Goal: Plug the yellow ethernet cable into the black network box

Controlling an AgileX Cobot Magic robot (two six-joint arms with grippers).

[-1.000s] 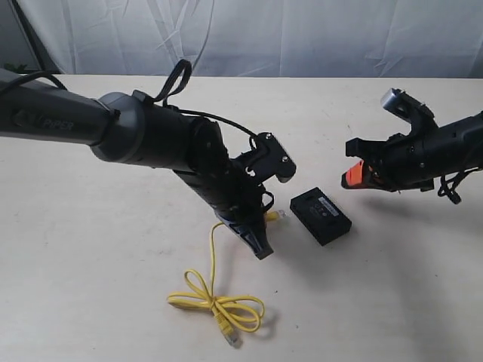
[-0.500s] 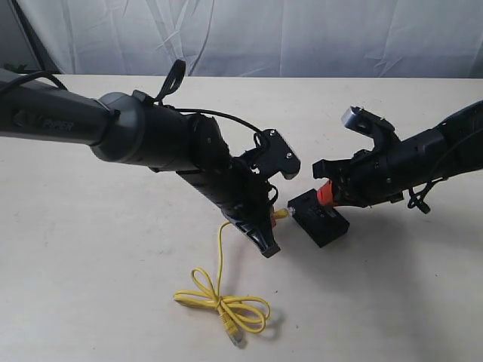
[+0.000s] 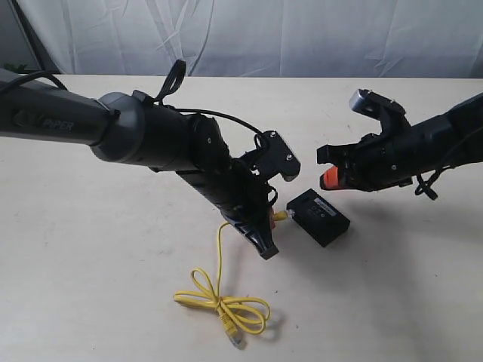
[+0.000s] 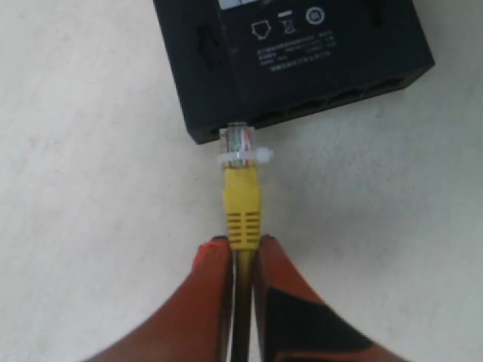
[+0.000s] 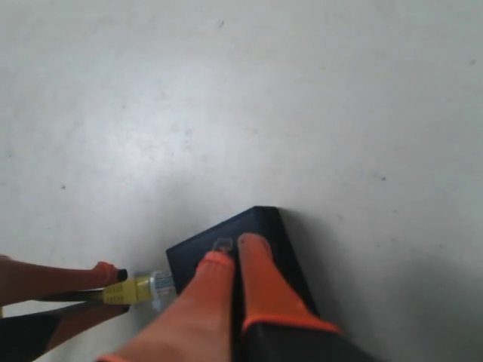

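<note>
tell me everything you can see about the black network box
The black network box is a small flat rectangle of matte black plastic, lying flat on the pale table. A white-printed label marks its top; a row of ports lines one side. The clear plug of the yellow ethernet cable, pinched by the left fingers, meets the end port; how deep is unclear. The right fingers hover shut above it, apparently not touching.

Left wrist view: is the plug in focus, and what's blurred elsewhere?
Left wrist view: the clear plug and the black network box are fairly sharp, the left fingers soft. Right wrist view: the right fingers blurred. Exterior view: even light, soft shadows.
</note>
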